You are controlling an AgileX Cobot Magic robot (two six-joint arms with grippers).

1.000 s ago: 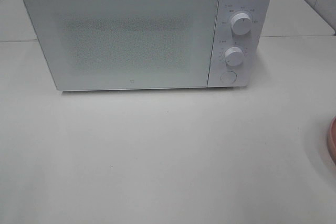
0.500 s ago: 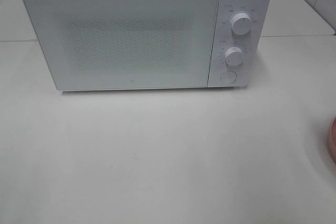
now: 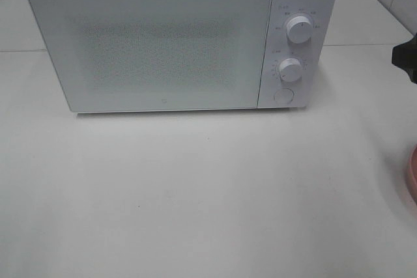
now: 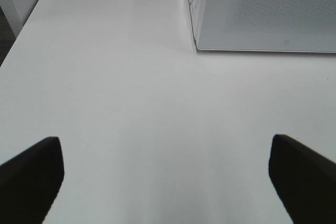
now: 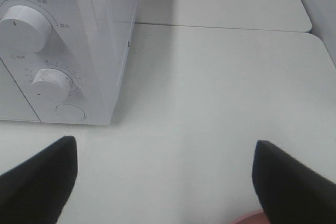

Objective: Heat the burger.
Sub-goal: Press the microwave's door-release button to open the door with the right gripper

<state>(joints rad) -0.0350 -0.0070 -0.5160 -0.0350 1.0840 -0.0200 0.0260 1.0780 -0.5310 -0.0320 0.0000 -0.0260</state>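
The burger is out of view in every frame. The white microwave [image 3: 169, 43] stands at the back of the table with its door shut. My right gripper [image 5: 163, 187] hovers open over bare table just right of the microwave's control panel [image 5: 47, 51], with nothing between its dark fingers [image 5: 39, 182]. A dark part of the right arm [image 3: 405, 60] shows at the right edge of the high view. My left gripper [image 4: 168, 182] is open over bare table, near the microwave's front left corner [image 4: 197, 45], and holds nothing.
Two white knobs [image 3: 299, 30] [image 3: 290, 69] and a round button [image 3: 283, 95] sit on the microwave's right panel. A pink plate's rim [image 3: 412, 174] peeks in at the table's right edge, also showing as a pink sliver [image 5: 247, 219] below the right gripper.
A dark part of the right arm has come into the high view at its right edge. The microwave and the plate have not moved.
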